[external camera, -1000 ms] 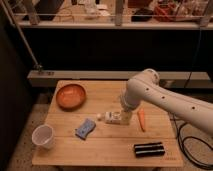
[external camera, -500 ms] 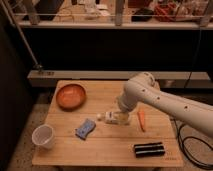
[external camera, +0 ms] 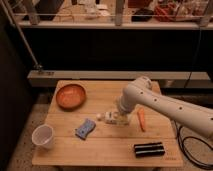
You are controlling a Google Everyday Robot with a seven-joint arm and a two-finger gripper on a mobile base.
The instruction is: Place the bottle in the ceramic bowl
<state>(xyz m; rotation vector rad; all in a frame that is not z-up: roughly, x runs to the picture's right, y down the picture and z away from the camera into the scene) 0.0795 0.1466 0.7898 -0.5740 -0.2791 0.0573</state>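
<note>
The small white bottle (external camera: 104, 118) lies on its side near the middle of the wooden table (external camera: 105, 152), cap pointing left. My gripper (external camera: 116, 118) hangs from the white arm and is over the bottle's right end, open; I cannot tell if its fingers are around the bottle body or touch it. The orange-brown ceramic bowl (external camera: 71, 96) sits empty at the table's back left, well apart from the gripper.
A white cup (external camera: 43, 136) stands at the front left. A blue cloth (external camera: 85, 128) lies just left of the bottle, an orange carrot (external camera: 141, 119) just right of the gripper, and a black flat object (external camera: 149, 149) lies at the front right. A black cable (external camera: 186, 145) hangs off the right.
The arm's elbow has shifted slightly left and the gripper has come down closer to the bottle. The bottle and the other objects have not moved.
</note>
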